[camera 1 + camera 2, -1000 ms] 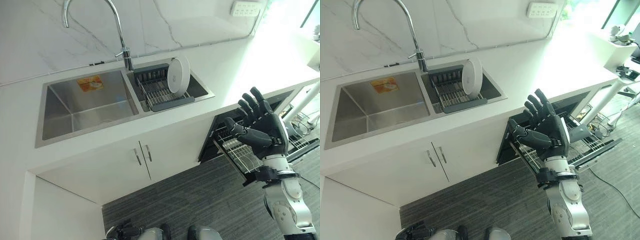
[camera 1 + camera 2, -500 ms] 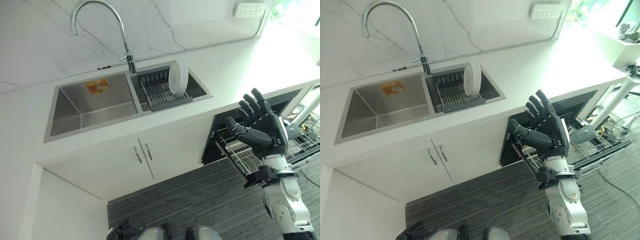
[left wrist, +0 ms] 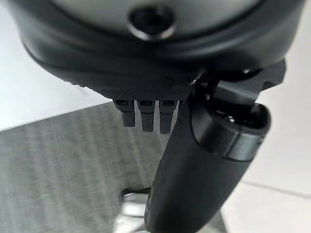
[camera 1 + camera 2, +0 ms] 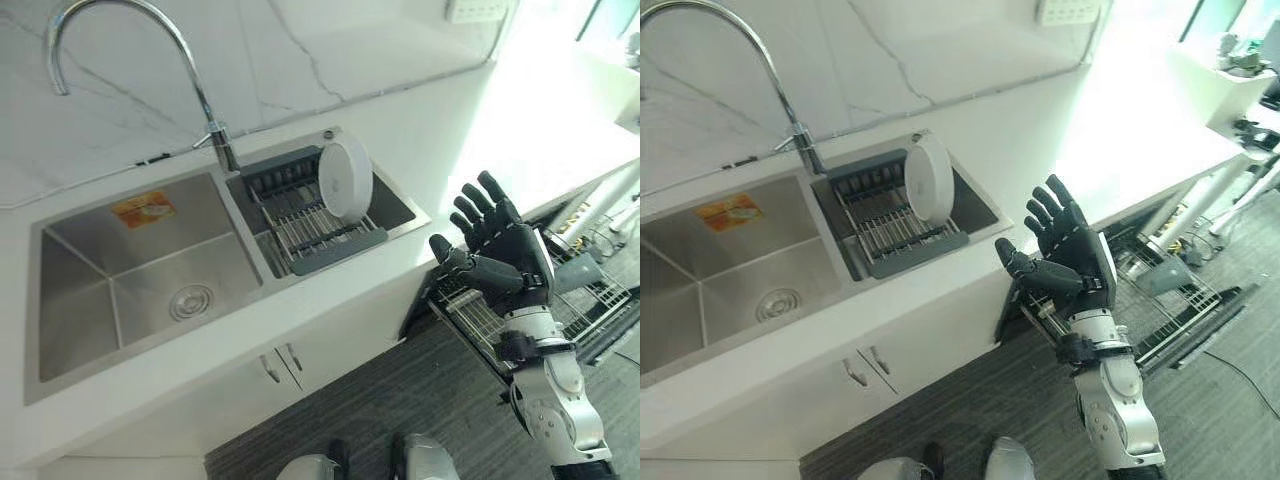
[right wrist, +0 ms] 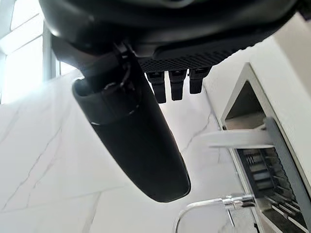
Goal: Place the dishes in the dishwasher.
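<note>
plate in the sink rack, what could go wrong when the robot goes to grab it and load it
The white plate stands on edge in the grey drying rack, so a nudge from the open right hand might tip it flat or knock it into the sink. The faucet arches close beside the rack, so a high reach could clip it. The dishwasher rack is pulled out low, just below the hand; the arm could catch it while carrying the plate down.

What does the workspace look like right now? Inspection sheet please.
Surface: white counter with a double steel sink.
Job's things: one white plate on edge in the grey drying rack; dishwasher rack pulled out under the counter.
Clutter: sticker on the sink wall.
Hands: right hand open, raised, empty; left hand open, over floor.
Cables: nothing seen on the counter.
Surroundings: tap, cupboard doors, wall socket.
</note>
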Tool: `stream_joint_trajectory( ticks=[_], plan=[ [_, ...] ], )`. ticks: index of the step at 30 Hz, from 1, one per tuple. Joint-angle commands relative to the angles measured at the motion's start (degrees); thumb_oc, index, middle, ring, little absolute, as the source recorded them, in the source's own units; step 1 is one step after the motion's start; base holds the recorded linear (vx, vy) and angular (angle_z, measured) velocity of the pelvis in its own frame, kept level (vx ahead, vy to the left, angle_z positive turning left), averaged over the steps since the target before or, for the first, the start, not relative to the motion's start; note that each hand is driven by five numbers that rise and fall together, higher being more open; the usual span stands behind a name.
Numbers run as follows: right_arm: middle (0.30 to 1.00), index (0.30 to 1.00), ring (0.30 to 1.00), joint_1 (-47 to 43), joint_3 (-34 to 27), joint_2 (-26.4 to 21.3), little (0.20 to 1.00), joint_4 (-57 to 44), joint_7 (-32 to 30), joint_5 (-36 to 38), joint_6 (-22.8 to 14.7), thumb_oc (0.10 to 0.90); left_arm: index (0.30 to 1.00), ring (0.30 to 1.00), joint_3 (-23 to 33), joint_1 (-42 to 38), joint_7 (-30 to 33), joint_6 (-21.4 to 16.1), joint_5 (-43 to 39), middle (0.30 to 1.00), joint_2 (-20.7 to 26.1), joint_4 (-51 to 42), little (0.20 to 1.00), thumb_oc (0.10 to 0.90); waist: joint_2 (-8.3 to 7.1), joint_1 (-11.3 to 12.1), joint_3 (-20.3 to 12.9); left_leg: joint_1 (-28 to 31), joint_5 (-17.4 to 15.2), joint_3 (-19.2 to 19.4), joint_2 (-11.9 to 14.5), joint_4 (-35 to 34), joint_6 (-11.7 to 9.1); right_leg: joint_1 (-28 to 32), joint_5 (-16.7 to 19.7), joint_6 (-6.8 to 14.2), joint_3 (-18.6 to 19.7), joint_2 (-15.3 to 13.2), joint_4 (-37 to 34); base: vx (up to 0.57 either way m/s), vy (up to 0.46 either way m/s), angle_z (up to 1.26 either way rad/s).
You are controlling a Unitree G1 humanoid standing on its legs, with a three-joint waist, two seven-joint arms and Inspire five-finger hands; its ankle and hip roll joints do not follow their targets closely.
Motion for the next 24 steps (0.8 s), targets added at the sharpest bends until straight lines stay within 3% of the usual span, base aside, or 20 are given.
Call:
stream_joint_trajectory(
  ticks=[1, 5, 11, 22, 24],
  plan=[
    [0.900, 0.900, 0.900, -6.04, -5.66, -0.87, 0.900, -3.83, 1.98, 1.53, -6.30, 0.800, 0.900, 0.900, 0.87, 1.83, 0.23, -0.34, -1.25, 0.900, 2.01, -1.54, 0.900, 0.800, -1.33, -1.00, -0.68, 1.91, -10.77, -4.13, -1.13, 2.60, -3.46, 4.08, 4.71, 2.99, 2.96, -0.26, 0.20, 0.15, -0.245, 0.18],
    [0.900, 0.900, 0.900, -5.72, -5.46, -0.85, 0.900, -4.62, 1.31, 1.21, -4.74, 0.800, 0.900, 0.900, 1.12, 2.38, 1.06, 0.08, 0.13, 0.900, 1.98, -0.68, 0.900, 0.800, -2.66, -0.22, -2.03, 2.24, -11.34, -4.04, -0.44, 2.60, -4.59, 5.03, 2.18, 3.74, 2.95, -1.08, 0.20, 0.11, -0.227, 0.16],
    [0.900, 0.900, 0.900, -6.87, -3.94, -2.23, 0.900, -4.76, -2.39, 1.40, -4.76, 0.800, 0.900, 0.900, 2.07, 2.93, 1.43, 0.79, 1.75, 0.900, 1.86, 0.10, 0.900, 0.800, -4.60, 1.21, -3.04, 2.20, -11.12, -1.75, 3.57, 2.60, -7.10, 7.08, -0.92, 4.00, -0.51, -1.46, 0.20, 0.05, -0.281, 0.02],
    [0.900, 0.900, 0.900, -7.04, -3.92, -4.58, 0.900, -4.51, -0.21, 4.14, -4.40, 0.800, 0.900, 0.900, 1.21, 3.11, 2.93, -0.71, 1.04, 0.900, 0.62, -0.76, 0.900, 0.800, -3.95, 0.83, -4.05, -0.84, -6.99, -0.70, 8.50, 2.60, -11.27, 8.49, -5.32, 0.26, -1.94, 2.43, 0.20, -0.02, -0.205, 0.04],
    [0.900, 0.900, 0.900, -7.04, -3.67, -4.93, 0.900, -4.76, -0.02, 3.96, -4.11, 0.800, 0.900, 0.900, 1.35, 2.93, 2.96, -0.67, 0.61, 0.900, 0.60, -0.76, 0.900, 0.800, -4.09, 0.91, -3.85, -0.52, -6.30, -0.46, 8.09, 2.60, -11.46, 8.51, -5.37, -0.03, -1.70, 2.43, 0.20, -0.02, -0.105, 0.11]
  ],
)
